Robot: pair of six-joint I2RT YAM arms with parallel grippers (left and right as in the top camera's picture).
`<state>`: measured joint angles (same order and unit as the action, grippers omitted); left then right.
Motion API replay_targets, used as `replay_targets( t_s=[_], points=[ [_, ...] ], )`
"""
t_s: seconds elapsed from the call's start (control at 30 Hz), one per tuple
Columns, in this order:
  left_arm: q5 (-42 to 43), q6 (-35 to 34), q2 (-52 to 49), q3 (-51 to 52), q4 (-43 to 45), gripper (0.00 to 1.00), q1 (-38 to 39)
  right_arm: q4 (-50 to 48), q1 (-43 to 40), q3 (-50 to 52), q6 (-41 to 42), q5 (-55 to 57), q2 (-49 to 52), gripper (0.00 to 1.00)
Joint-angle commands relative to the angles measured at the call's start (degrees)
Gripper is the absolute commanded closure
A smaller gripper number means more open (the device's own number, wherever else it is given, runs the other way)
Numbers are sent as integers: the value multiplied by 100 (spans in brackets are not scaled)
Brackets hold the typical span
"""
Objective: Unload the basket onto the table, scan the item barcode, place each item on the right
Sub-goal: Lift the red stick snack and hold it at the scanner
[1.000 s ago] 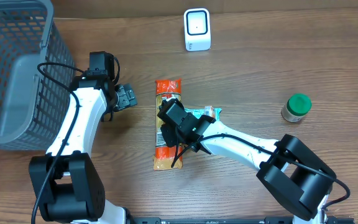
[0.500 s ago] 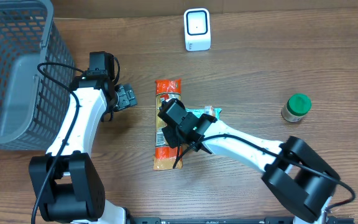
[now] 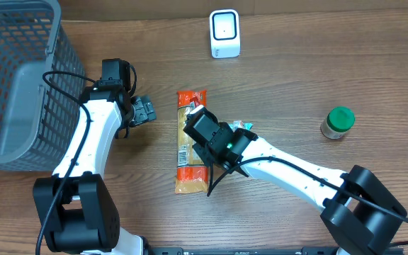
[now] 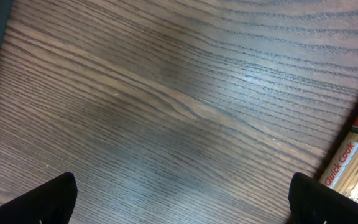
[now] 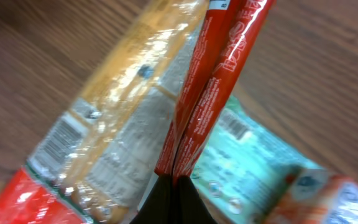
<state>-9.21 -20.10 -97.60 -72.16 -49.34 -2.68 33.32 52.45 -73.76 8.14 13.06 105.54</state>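
A long spaghetti packet (image 3: 189, 172) with red ends lies lengthwise at the table's middle. My right gripper (image 3: 200, 134) is over its upper half. In the right wrist view this gripper (image 5: 176, 188) is shut on a separate small red packet. A barcode (image 5: 59, 142) shows on the clear side of the spaghetti packet (image 5: 126, 118). A teal snack packet (image 5: 248, 158) lies just right of it, half under my right arm (image 3: 241, 128). The white scanner (image 3: 224, 33) stands at the far edge. My left gripper (image 3: 144, 111) hangs open over bare wood (image 4: 182, 208), left of the spaghetti.
A grey mesh basket (image 3: 20, 85) fills the far left of the table. A small jar with a green lid (image 3: 338, 122) stands at the right. The spaghetti packet's corner (image 4: 356, 165) shows at the right edge of the left wrist view.
My right gripper has shut on a separate small red packet and shifted a little to the right. The left arm has not moved.
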Motion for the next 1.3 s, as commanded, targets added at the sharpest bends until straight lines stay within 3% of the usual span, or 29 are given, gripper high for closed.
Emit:
replay_targets(
  t_s=[0.0, 0.4, 0.57, 0.8, 0.97, 1.27],
  points=[
    [4, 83, 114, -63, 9, 0, 7, 13, 118, -140, -267, 597, -264, 96],
    [4, 83, 114, -63, 9, 0, 7, 328, 76, -424, -55, 442, -1309, 97],
    [4, 83, 114, -63, 9, 0, 7, 1631, -57, -1676, -555, 210, -1311, 97],
    [4, 83, 114, -63, 9, 0, 7, 2708, -168, -2999, -785, 205, -1305, 97],
    [4, 83, 114, -63, 9, 0, 7, 3003, -577, -3106, -1335, 212, -1252, 97],
    [4, 83, 114, -63, 9, 0, 7, 2564, -1429, -3084, -3357, 597, -553, 97]
  ],
)
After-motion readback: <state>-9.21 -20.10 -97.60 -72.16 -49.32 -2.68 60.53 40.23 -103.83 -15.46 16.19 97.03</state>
